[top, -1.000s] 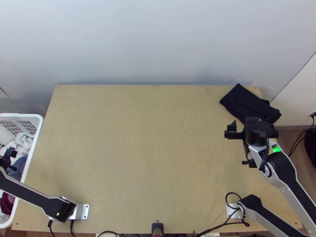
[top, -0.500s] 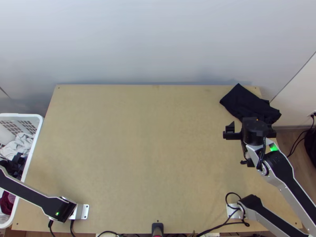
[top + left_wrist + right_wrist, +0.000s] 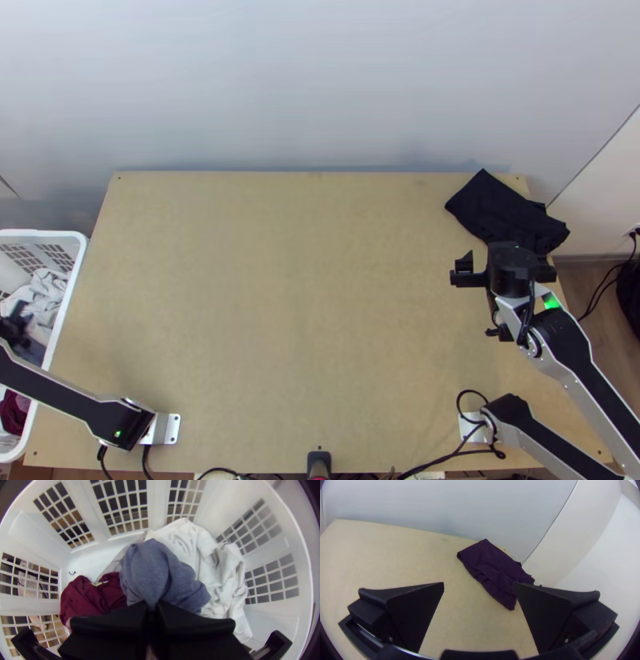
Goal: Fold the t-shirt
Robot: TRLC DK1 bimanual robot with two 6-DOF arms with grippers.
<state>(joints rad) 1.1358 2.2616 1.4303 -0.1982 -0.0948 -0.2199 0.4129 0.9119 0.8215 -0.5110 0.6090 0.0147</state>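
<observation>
The blue-grey cloth (image 3: 150, 566), which I take to be the t-shirt, is in the white basket (image 3: 48, 234) beside the surface (image 3: 280, 320). It sits in a soft heap, with the white cloth (image 3: 186, 540) and the dark red cloth (image 3: 90, 595) next to it.

The left gripper (image 3: 152, 605) has its fingers close together, with a bit of the blue-grey cloth nipped between the tips. The right gripper (image 3: 480, 585) is wide and has no cloth in it. It is over the surface, near the folded dark cloth (image 3: 500, 208) at the far corner.

The blue-grey cloth should be light and very floppy. It won't break, but it will likely droop and twist when it goes up, and the white cloth might come along for the ride. One small pinch is probably enough to lift it — a deeper bite would be safer if it starts to slip. For folding, the best places to hold are two shoulders or two bottom corners, one for each gripper (I can't find those in the heap).

It doesn't point any clear way. A puffy ridge runs from the pinch, straight out past the fingertips, to a round top, and a looser lump flops over toward the white cloth. I can't tell which end is the neck or the hem, so its real long way is hidden — it likely has to be laid flat first to find out.
</observation>
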